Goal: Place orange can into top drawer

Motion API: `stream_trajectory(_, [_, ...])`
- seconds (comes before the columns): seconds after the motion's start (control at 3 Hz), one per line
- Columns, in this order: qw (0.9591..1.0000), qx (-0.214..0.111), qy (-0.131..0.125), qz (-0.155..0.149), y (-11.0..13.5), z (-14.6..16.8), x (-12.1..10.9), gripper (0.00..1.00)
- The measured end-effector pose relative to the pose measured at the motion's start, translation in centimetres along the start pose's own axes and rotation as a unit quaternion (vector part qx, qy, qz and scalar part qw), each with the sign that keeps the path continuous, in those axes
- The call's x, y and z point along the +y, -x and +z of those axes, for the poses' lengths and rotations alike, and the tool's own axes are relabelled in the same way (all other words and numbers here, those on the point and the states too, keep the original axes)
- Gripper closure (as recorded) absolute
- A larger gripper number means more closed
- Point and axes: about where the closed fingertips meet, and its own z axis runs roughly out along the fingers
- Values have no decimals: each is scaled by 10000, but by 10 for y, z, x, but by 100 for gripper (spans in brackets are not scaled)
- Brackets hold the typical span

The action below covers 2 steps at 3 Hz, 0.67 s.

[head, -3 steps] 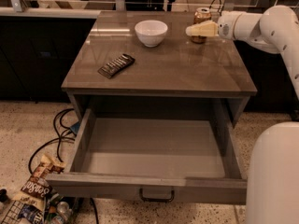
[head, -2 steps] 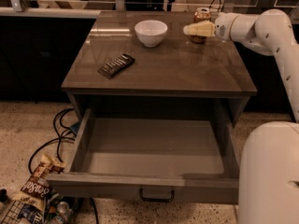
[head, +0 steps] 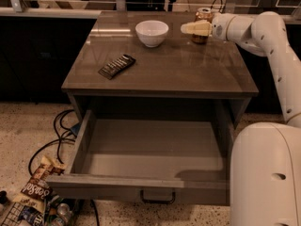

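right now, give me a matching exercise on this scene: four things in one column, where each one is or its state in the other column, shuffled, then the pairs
Things:
1. orange can
2. white bowl
3. dark packet
4. top drawer

Places or states:
a. pulled open below the tabletop
b. lying flat, front left of the tabletop
c. back right of the tabletop, at the end effector
d. back middle of the tabletop

Pairs: 1-c, 2-d, 3-b, 4-a
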Motion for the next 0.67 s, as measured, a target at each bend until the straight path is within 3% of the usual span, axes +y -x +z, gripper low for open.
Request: stream_trajectory(0.67, [10000, 2, 47, 10, -1, 7, 4, 45])
